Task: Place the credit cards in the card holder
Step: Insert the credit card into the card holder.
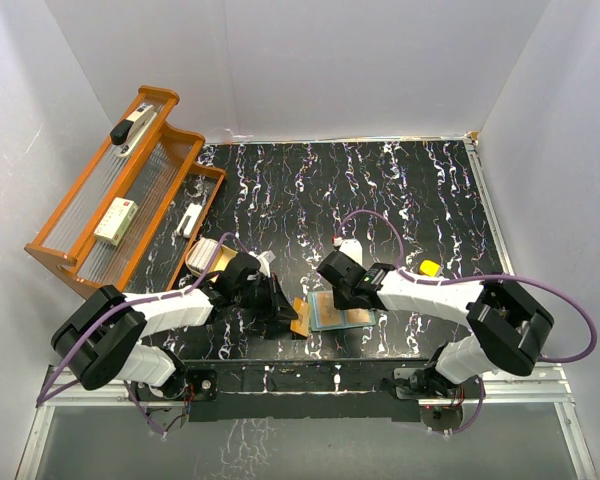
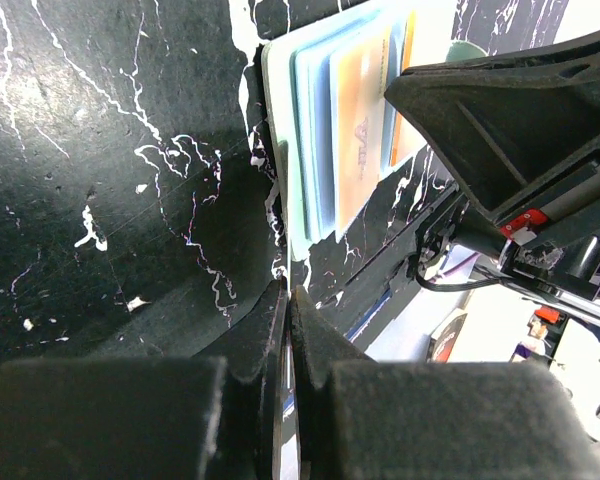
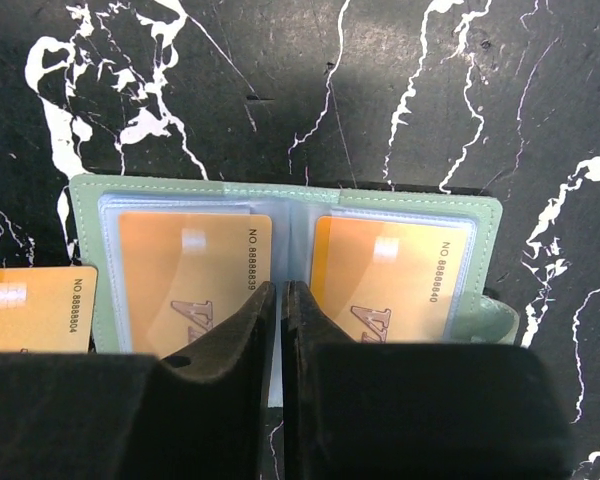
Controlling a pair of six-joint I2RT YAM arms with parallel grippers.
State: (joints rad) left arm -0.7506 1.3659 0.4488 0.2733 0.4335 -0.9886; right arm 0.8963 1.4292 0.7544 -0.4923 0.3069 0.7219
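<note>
R gripper (image 3: pixel 280 292) jaws near-closed, empty, over card holder (image 3: pixel 83 230) fold; L gripper (image 2: pixel 288 296) shut, holding card | risk: loose card (image 3: pixel 30 310) catches sleeve lip, buckles if pushed flat

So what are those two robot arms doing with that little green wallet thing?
They are filling the small green folding card holder, which lies open on the black marbled table. Two orange plastic cards already sit in its clear sleeves. The right gripper, fingers nearly closed, is right at the holder's middle fold. A third orange card is just left of the holder, outside it, held by the shut left gripper.
</note>
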